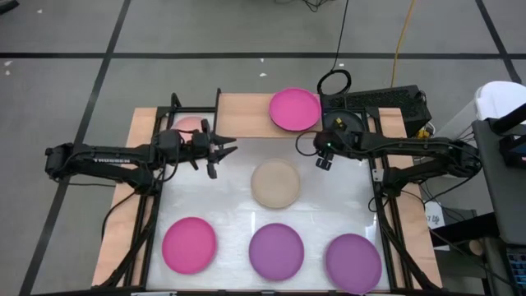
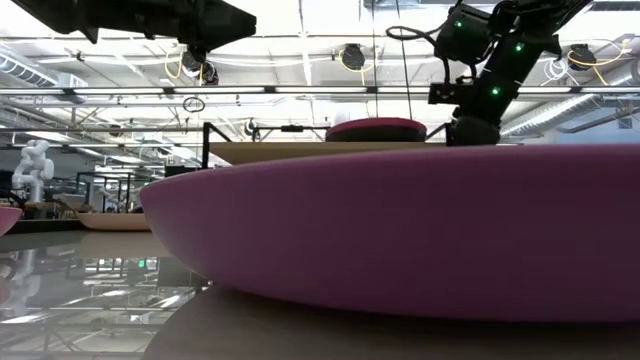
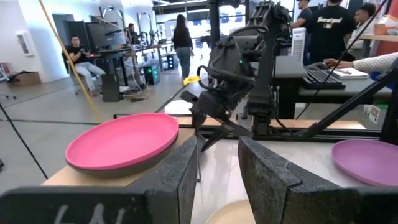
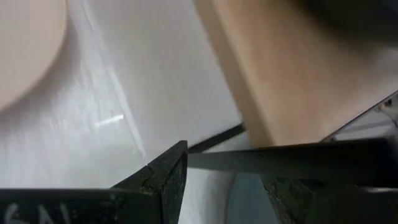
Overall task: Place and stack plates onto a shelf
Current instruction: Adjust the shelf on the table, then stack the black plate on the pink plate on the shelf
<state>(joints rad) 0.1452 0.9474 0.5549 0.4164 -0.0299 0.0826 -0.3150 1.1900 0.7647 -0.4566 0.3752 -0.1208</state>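
A magenta plate (image 1: 295,109) lies stacked on a dark plate on the shelf's wooden top (image 1: 246,111); it also shows in the left wrist view (image 3: 124,140) and the low view (image 2: 378,128). Beside it, under the right arm, is a dark round shape (image 1: 343,122), apparently another dark grey plate. A pale pink plate (image 1: 187,124) is half hidden under the left arm. On the table lie a beige plate (image 1: 275,182), a second magenta plate (image 1: 189,244) and two purple plates (image 1: 276,251) (image 1: 353,261). My left gripper (image 1: 218,150) is open left of the beige plate. My right gripper (image 1: 322,158) is open just in front of the shelf's edge.
The shelf's black legs (image 1: 174,103) stand at the table's far side. Cables and a dark box (image 1: 386,103) sit behind the shelf's right end. The white table (image 1: 222,197) lies between the beige plate and the near row. People stand in the room beyond (image 3: 183,37).
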